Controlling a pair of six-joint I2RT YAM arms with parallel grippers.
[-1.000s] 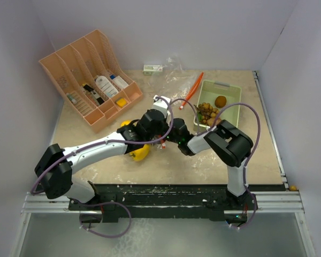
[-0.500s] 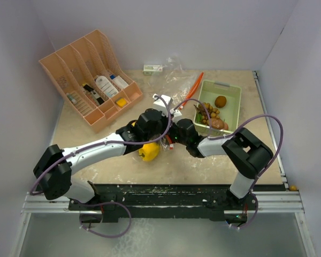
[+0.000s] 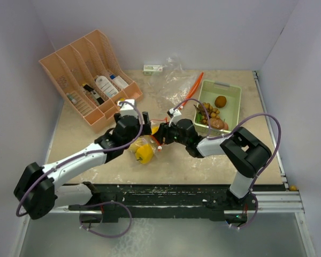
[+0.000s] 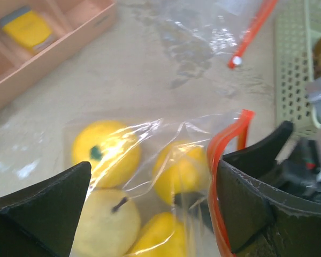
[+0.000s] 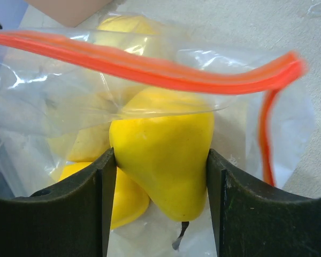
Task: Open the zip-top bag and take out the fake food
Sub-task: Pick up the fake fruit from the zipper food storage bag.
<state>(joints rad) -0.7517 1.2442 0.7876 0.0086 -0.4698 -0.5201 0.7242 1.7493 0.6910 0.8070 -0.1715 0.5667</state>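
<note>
The clear zip-top bag with an orange zip lies at the table's middle and holds several glossy yellow fake food pieces. My right gripper reaches into the bag's open mouth and is shut on a yellow pear-shaped piece, stem towards the camera. In the top view the right gripper sits at the bag's right end. My left gripper stands wide open over the bag, one finger beside the orange zip and nothing pinched. From above, the left gripper is just left of the right one.
A pale green tray at the right holds brown and reddish fake food. A second, crumpled clear bag with an orange zip lies behind it. An orange rack with bottles and packets stands back left, a small white box by the wall.
My left gripper has opened, let go of the bag and drawn back to the left. The bag with its yellow pieces has sagged onto the table. The right gripper keeps its grip.
</note>
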